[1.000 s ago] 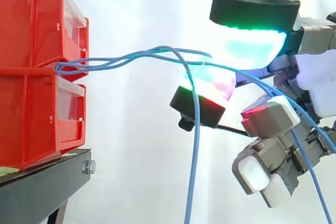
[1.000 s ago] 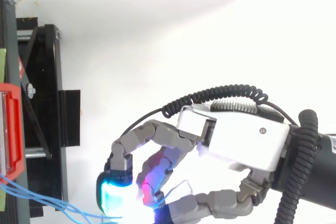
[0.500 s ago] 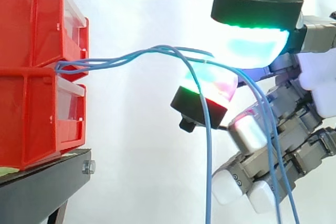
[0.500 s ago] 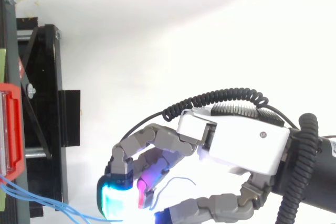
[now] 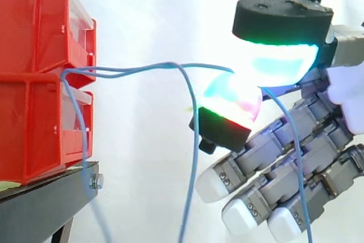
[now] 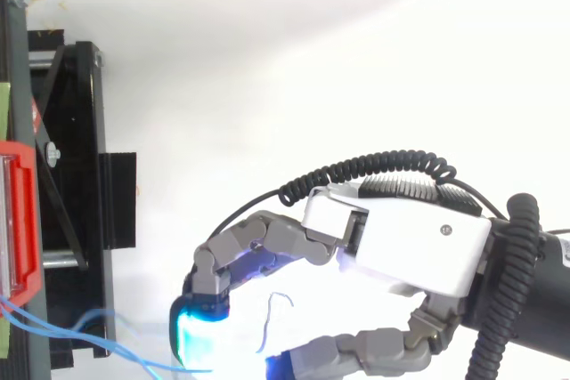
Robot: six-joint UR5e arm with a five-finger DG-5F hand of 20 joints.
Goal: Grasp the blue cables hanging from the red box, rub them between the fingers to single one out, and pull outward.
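Two stacked red bins [image 5: 34,38] stand at the left on the black stand [image 5: 45,206]. Thin blue cables [image 5: 136,71] come out between the bins and run right to my hand [image 5: 301,135]. A green-cyan pad [image 5: 281,61] above and a pink-green pad [image 5: 230,98] below pinch the cables where they meet. One strand [image 5: 81,123] hangs loose down the bins' front. Another drops from the span's middle, and a third trails below the pinch. The other fingers reach down-left, nearly straight. From above, the hand [image 6: 410,242] sits right of the cables [image 6: 98,319].
A white curtain backs the scene. In the top view the black stand [image 6: 71,175] and the red bin's edge [image 6: 20,220] lie along the left side. Open room lies between the bins and the hand.
One strand has slipped from the hand and now hangs by the bins. The lower fingers have uncurled and stretched down-left. The pinching pads have shifted slightly right.
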